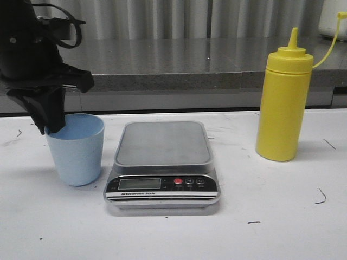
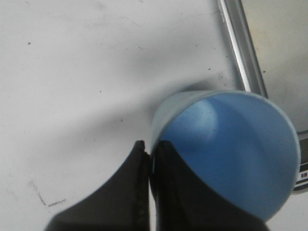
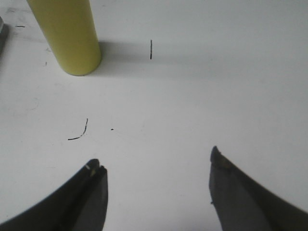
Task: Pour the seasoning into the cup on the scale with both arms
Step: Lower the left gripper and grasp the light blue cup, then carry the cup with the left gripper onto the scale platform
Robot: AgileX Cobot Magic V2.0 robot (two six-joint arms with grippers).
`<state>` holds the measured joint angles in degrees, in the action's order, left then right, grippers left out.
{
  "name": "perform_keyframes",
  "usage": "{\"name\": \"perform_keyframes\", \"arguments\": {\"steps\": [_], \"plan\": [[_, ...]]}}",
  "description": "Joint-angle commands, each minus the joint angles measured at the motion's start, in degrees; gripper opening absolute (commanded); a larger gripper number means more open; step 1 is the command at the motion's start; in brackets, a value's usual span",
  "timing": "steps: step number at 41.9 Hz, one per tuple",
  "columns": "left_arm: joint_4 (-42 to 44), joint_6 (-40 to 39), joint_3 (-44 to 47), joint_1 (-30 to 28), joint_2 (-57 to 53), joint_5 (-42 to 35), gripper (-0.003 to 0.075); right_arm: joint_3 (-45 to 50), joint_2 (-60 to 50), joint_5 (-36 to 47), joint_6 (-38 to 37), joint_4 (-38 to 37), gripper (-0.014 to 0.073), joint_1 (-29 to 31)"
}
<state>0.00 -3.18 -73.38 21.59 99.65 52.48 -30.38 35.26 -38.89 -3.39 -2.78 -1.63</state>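
The left gripper (image 1: 51,129) is clamped on the pale blue cup's (image 1: 76,154) nine-o'clock rim, hiding it; the right gripper (image 3: 156,166), jaws apart, is unseen from the front.

This looks like a robot test bench set up to imitate a kitchen, rather than a real home kitchen: a plain white tabletop (image 1: 282,216), scuffed with dark pen-like marks, carries only a digital kitchen scale (image 1: 162,162), a pale blue cup (image 1: 76,154) and a yellow squeeze bottle (image 1: 283,103), with a black robot arm (image 1: 32,59) and its cables hanging over the left edge. Beyond the far edge runs a grey speckled stone-like ledge (image 1: 190,65), and behind that what seems to be a pleated grey curtain (image 1: 190,16), though it is too blurred to be sure
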Motion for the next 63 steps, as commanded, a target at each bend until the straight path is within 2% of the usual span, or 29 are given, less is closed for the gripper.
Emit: {"name": "perform_keyframes", "arguments": {"steps": [1,8,23,39,49,58,63], "plan": [[-0.4,-0.2,-3.8,0.4,-2.5,2.2,-0.0020,-2.0,0.3,3.1,0.6,-0.1,0.0479,0.0],[-1.0,-0.2,-10.0,0.4,-2.5,6.6,-0.0020,-2.0,0.3,3.0,0.6,-0.1,0.0479,0.0],[-8.3,-0.2,-20.1,0.7,-2.3,5.3,-0.0020,-2.0,0.3,3.0,0.6,-0.1,0.0479,0.0],[-6.1,-0.2,-25.9,6.1,3.7,6.9,-0.0020,-2.0,0.3,3.0,0.6,-0.1,0.0479,0.0],[-6.0,-0.2,-32.2,8.0,10.8,9.7,-0.0020,-2.0,0.3,3.0,0.6,-0.1,0.0479,0.0],[-6.0,-0.2,-33.6,8.1,13.4,10.9,-0.0019,-2.0,0.3,3.0,0.6,-0.1,0.0479,0.0],[-6.0,-0.2,-33.6,8.1,13.5,10.9,0.0032,-2.0,0.3,3.0,0.6,-0.1,0.0479,0.0]]}}
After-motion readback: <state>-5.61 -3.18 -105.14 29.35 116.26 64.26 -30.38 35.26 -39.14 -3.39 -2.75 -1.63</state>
